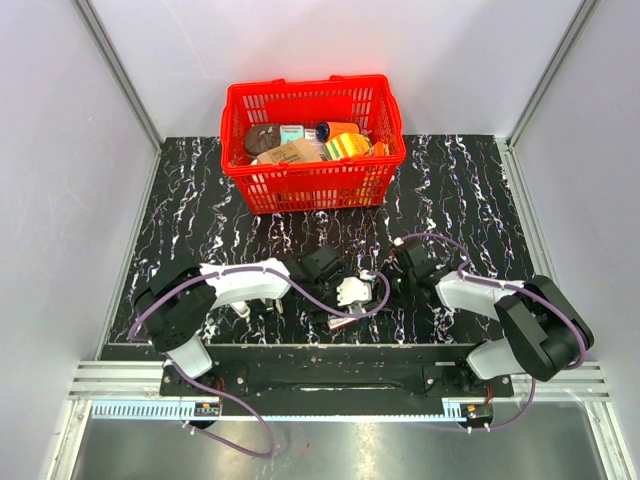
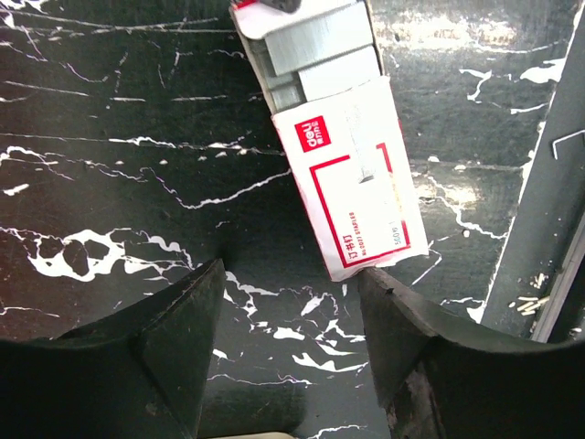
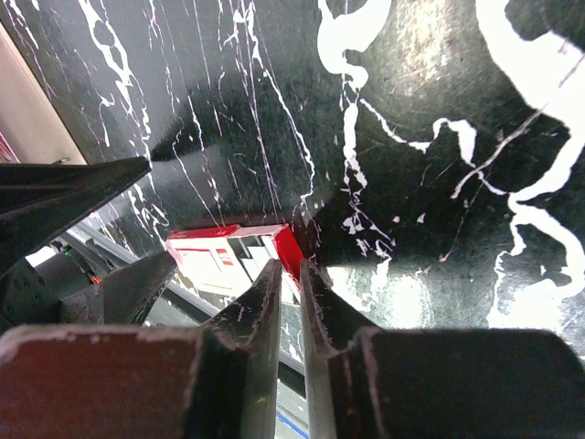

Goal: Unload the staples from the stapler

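Observation:
The staple box (image 2: 352,174), white with a red border, lies open on the black marble table (image 2: 110,183), and grey strips of staples (image 2: 315,46) show at its far end. My left gripper (image 2: 292,270) is open and low over the table. Its right fingertip (image 2: 384,288) is at the box's near corner. My right gripper (image 3: 288,265) is shut to a thin slit with nothing visible in it, its tips just short of the box's red end (image 3: 288,245). In the top view the staple box (image 1: 352,292) lies between the left gripper (image 1: 328,268) and the right gripper (image 1: 400,272).
A red basket (image 1: 300,190) full of assorted items stands at the back centre of the table. A few loose staples (image 2: 530,304) lie by the metal rail (image 2: 548,219) at the table's near edge. Grey walls close in both sides.

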